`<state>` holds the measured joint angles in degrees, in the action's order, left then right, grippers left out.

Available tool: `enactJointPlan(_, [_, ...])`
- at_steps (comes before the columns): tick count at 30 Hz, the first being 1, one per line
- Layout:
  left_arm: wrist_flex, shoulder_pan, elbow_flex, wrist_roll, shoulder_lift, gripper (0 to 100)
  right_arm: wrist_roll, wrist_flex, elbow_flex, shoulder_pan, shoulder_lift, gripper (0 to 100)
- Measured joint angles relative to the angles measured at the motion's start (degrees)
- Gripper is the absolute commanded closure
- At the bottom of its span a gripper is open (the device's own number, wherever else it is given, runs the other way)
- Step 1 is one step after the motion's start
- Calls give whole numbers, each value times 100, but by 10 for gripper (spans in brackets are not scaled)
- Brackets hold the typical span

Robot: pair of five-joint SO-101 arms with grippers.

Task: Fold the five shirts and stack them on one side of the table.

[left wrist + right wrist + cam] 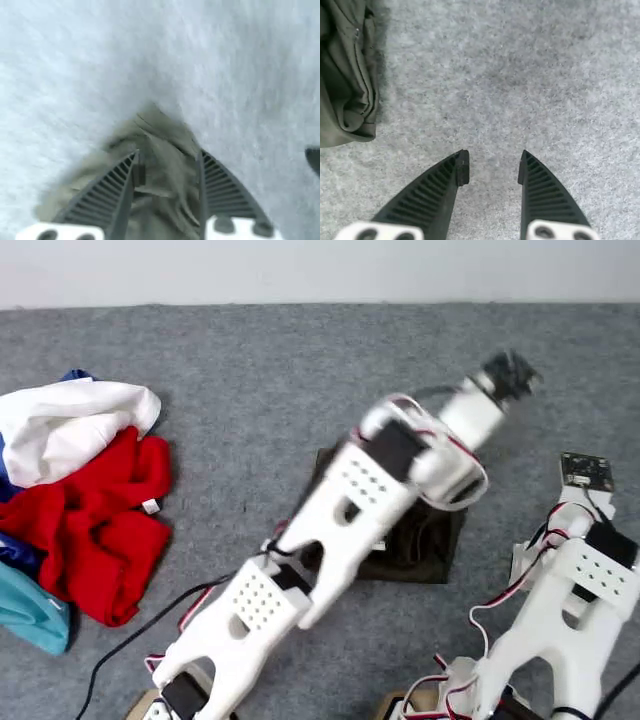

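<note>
High view: the olive shirt (428, 540) lies mid-table on the grey mat (250, 370), partly under the left arm. The left gripper (168, 159) is parted, in the air above its fabric. The right gripper (493, 162) is parted over bare mat near it. The pile of shirts (95, 510) lies well apart, on the left side.

This is looking like a robotics lab bench: grey felt-like cloth is covering the tabletop (250, 370), a bare white wall (320, 270) is running behind it, and two white arms (330, 530) with perforated plastic shells are standing at its near edge, red-and-white wires (487, 602) and a black cable (140, 630) trailing openly.
</note>
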<state>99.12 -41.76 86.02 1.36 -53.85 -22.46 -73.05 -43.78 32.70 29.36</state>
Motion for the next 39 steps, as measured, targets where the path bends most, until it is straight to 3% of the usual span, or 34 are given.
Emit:
enactJointPlan(3, [26,554,193,0,0,830,0,0,0,0,0,826])
enactJointPlan(7, [26,1354,-422,0,0,830,0,0,0,0,0,826])
enactJointPlan(13, [26,1732,-1802,0,-18,830,0,0,0,0,0,826])
enactJointPlan(22, [26,1354,-2708,0,-18,830,0,0,0,0,0,826])
enactJointPlan(39, [26,325,-2971,0,-18,830,0,0,0,0,0,826])
